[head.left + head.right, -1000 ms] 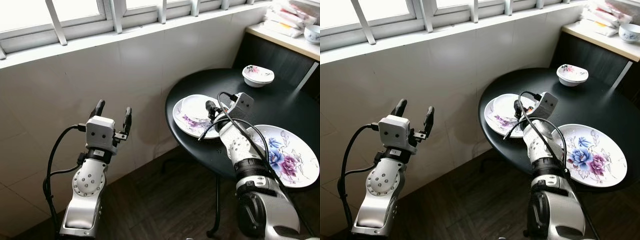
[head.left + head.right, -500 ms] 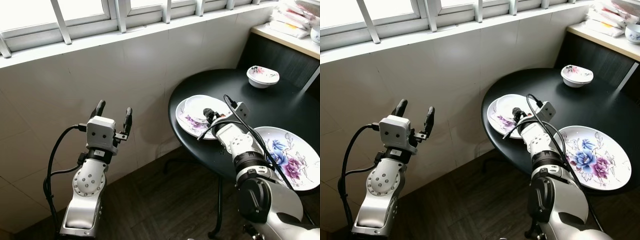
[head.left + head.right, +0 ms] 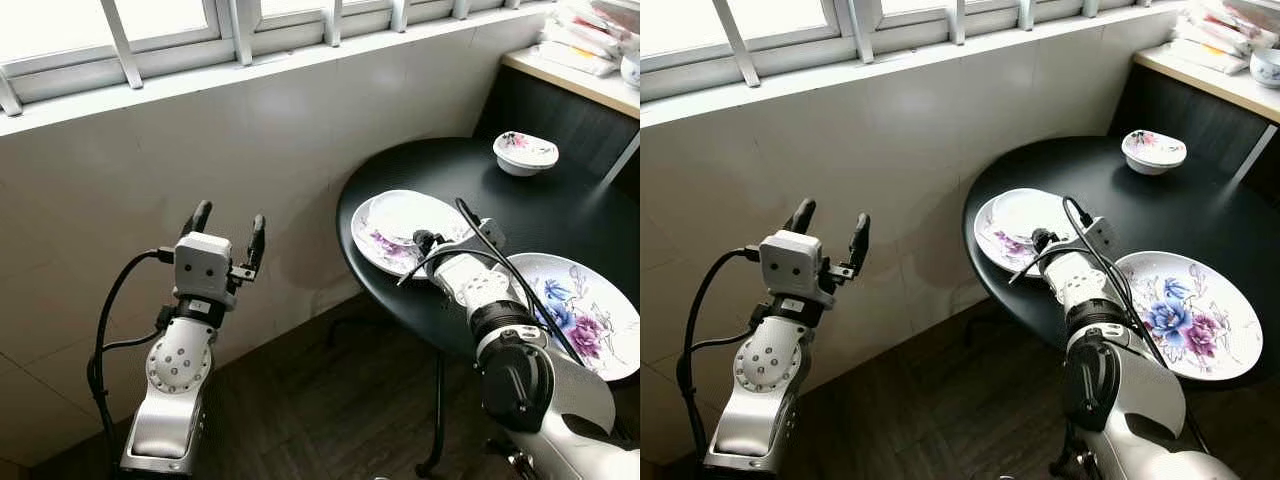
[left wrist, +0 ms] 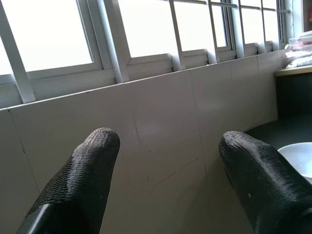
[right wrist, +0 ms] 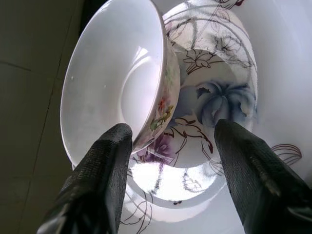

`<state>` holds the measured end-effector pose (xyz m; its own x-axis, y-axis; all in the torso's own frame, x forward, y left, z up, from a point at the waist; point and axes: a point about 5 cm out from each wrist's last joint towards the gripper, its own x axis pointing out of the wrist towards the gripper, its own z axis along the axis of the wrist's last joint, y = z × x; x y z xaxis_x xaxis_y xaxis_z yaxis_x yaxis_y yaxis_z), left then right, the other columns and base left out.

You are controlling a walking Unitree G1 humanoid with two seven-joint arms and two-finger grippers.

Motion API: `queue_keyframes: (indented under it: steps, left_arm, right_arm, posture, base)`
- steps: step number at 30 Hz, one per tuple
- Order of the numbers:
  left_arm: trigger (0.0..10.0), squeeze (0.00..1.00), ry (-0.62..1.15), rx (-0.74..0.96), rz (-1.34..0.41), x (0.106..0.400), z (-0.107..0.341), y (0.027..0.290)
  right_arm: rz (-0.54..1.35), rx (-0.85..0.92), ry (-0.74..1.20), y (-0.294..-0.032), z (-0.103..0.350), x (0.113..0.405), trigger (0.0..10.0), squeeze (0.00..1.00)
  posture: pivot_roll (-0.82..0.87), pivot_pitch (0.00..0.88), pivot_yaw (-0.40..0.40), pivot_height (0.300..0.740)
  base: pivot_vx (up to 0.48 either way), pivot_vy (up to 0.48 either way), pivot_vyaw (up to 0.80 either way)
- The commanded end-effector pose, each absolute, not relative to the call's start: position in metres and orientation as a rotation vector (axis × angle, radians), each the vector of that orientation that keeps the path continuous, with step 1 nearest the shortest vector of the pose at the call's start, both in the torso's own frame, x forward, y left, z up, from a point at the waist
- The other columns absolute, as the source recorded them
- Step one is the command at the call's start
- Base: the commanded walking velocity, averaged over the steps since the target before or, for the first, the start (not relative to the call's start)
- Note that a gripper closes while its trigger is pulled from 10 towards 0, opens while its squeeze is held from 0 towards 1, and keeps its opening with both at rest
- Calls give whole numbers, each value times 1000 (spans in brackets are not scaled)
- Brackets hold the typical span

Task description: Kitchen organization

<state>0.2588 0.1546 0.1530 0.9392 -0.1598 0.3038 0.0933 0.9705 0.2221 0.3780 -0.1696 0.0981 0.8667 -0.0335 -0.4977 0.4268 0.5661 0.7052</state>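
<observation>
**Bowl on a flowered plate at the table's near edge**

Bowl (image 3: 408, 213) — white, shallow — sits on a flowered plate (image 3: 378, 243) near the left edge of the round black table (image 3: 560, 210) in the left eye view. The right hand (image 3: 424, 240) reaches over the table edge to that plate, its cable looping above the wrist; how far its fingers are spread cannot be told from here. A large flowered plate (image 3: 590, 315) lies further right on the table, and a small flowered bowl (image 3: 525, 152) stands at the far side. The left hand (image 3: 226, 225) is raised in front of the tiled wall (image 3: 300, 150), well apart from the table, fingers spread wide and empty.

The left wrist view looks past two spread black fingertips (image 4: 95, 151) at the wall and the window frame (image 4: 112, 44) above it.

The right wrist view is close on the bowl, which sits upright on the plate. One black finger (image 5: 105, 170) is at the bowl's outer rim, the other stands apart over the plate — the hand is wide, gripping nothing.
</observation>
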Motion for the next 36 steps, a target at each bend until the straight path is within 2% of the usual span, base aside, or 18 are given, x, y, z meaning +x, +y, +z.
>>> queue_keyframes:
  steps: [1, 7, 17, 26, 31, 32, 33, 34, 35, 36]
  left_arm:
    - [10000, 0, -303, 222, -125, 260, 149, 155]
    - [10000, 0, -294, 223, -125, 260, 147, 154]
    - [10000, 0, -285, 225, -127, 260, 146, 154]
    - [10000, 0, -274, 225, -128, 260, 144, 154]
    - [10000, 0, -274, 223, -127, 261, 144, 153]
    - [10000, 0, -274, 223, -127, 261, 144, 153]
    - [10000, 0, -274, 222, -127, 261, 144, 153]
    - [10000, 0, -274, 222, -127, 261, 144, 153]
    - [10000, 0, -274, 222, -127, 261, 144, 153]
    - [10000, 0, -274, 221, -127, 261, 144, 153]
  right_arm:
    - [-306, 967, 460, -173, 102, 381, 10000, 0]
    - [-350, 1069, 474, -176, 102, 380, 10000, 0]
    - [-361, 1117, 493, -177, 101, 379, 10000, 0]
    - [-358, 1075, 568, -173, 96, 377, 10000, 0]
    - [-372, 1077, 547, -175, 98, 378, 10000, 0]
    - [-374, 1078, 543, -176, 98, 378, 8627, 0]
    - [-375, 1080, 541, -176, 98, 378, 8627, 0]
    - [-379, 1078, 537, -177, 98, 378, 4667, 0]
    - [-382, 1076, 535, -177, 98, 378, 4667, 0]
    - [-383, 1078, 531, -178, 99, 378, 0, 0]
  posture:
    - [30, 0, -32, 740]
    - [28, 0, -33, 740]
    - [28, 0, -34, 740]
    - [27, 0, -32, 740]
    - [24, 0, -35, 740]
    - [23, 0, -35, 740]
    - [23, 0, -35, 740]
    - [22, 0, -34, 740]
    - [22, 0, -34, 740]
    - [22, 0, -36, 740]
  base:
    - [0, 0, 0]
    - [0, 0, 0]
    - [0, 0, 0]
    - [0, 0, 0]
    - [0, 0, 0]
    - [0, 0, 0]
    - [0, 0, 0]
    - [0, 0, 0]
    - [0, 0, 0]
    - [0, 0, 0]
